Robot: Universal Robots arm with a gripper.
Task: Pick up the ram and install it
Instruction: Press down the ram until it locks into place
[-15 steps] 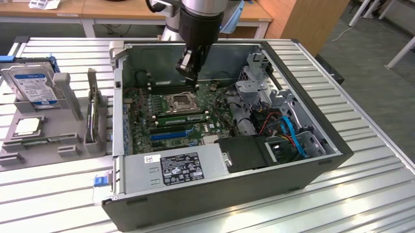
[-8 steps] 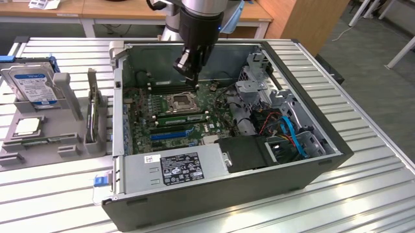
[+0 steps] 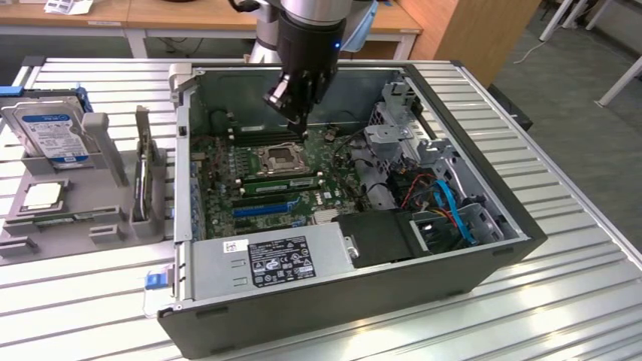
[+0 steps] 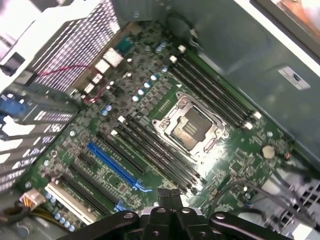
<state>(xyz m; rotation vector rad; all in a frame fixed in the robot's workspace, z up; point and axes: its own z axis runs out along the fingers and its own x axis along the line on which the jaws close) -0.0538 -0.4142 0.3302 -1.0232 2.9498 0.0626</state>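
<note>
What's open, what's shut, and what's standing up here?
computer case: open, lying on its side.
gripper: shut, inside the case above the motherboard.
hard drive: standing upright in the grey holder, outside the case.

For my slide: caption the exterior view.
Shut gripper hovers inside the open computer case, near the CPU socket.

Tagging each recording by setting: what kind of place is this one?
Probably a lab or workshop set up for computer assembly: an open desktop PC case on a slatted metal table, a hard drive standing in a grey parts holder, wooden desks behind.
</note>
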